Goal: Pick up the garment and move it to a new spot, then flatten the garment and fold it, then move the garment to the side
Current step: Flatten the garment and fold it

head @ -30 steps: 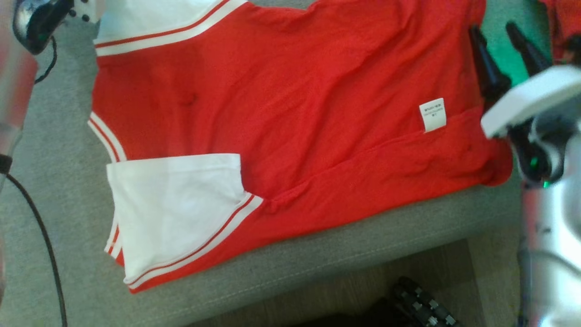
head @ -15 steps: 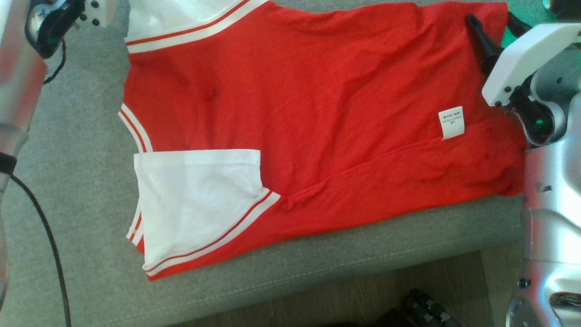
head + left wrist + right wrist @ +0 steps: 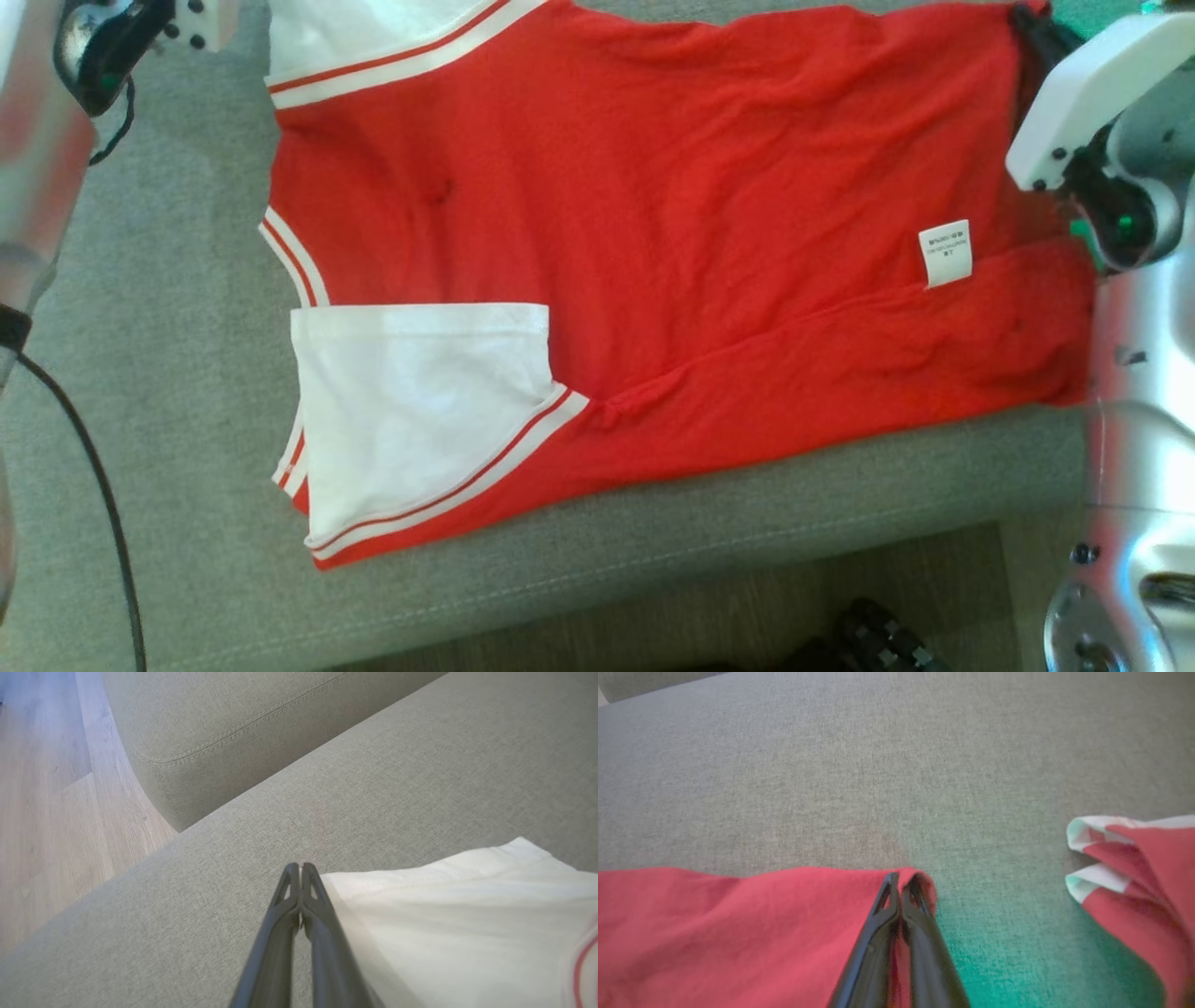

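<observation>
The garment (image 3: 653,233) is a red shirt with white, red-striped sleeves, spread flat on the grey sofa seat (image 3: 149,327). One white sleeve (image 3: 420,411) is folded in over its front left, and a white label (image 3: 945,252) shows near the right hem. My right gripper (image 3: 901,879) is shut on the far right hem corner, and red cloth curls around one fingertip. In the head view it sits at the top right (image 3: 1034,33). My left gripper (image 3: 299,868) is shut at the corner of the far white sleeve (image 3: 467,914). The cloth meets its tips there.
A second red-and-white cloth (image 3: 1134,868) lies bunched to the right of the hem corner. The seat's front edge (image 3: 653,560) drops to wooden floor (image 3: 700,625). A black cable (image 3: 89,467) hangs at the left. A sofa cushion (image 3: 224,732) rises beyond the sleeve.
My right gripper has gone from open to shut on the red hem corner. The head camera has shifted, sliding the whole picture right. The left gripper stays shut.
</observation>
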